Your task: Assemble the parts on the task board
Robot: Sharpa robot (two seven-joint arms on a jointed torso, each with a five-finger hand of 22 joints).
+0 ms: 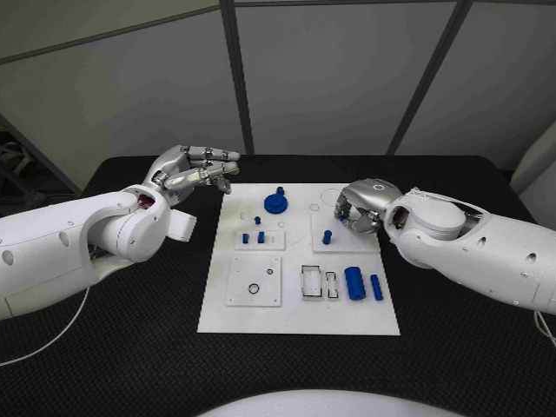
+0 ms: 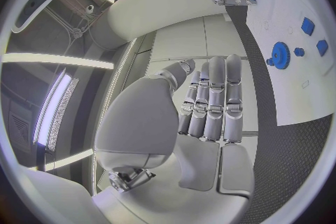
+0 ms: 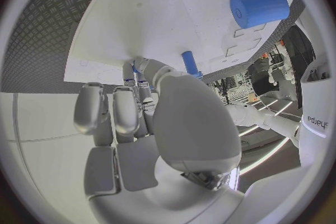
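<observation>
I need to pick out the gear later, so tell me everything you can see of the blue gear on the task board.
The blue gear is a toothed disc, plastic-looking, with a short post rising from its centre. It lies flat near the far edge of the white task board, between the two hands. Neither the left hand nor the right hand touches it.

A black table (image 1: 128, 365) with a fine textured surface fills the lower part of the frame. Behind it, across the top, stand pale grey wall panels (image 1: 328, 78) divided by dark upright strips (image 1: 238, 69). At the right edge is a light-coloured padded shape (image 1: 547, 165). In the left wrist view, long bright ceiling lights (image 2: 59, 106) glow
</observation>
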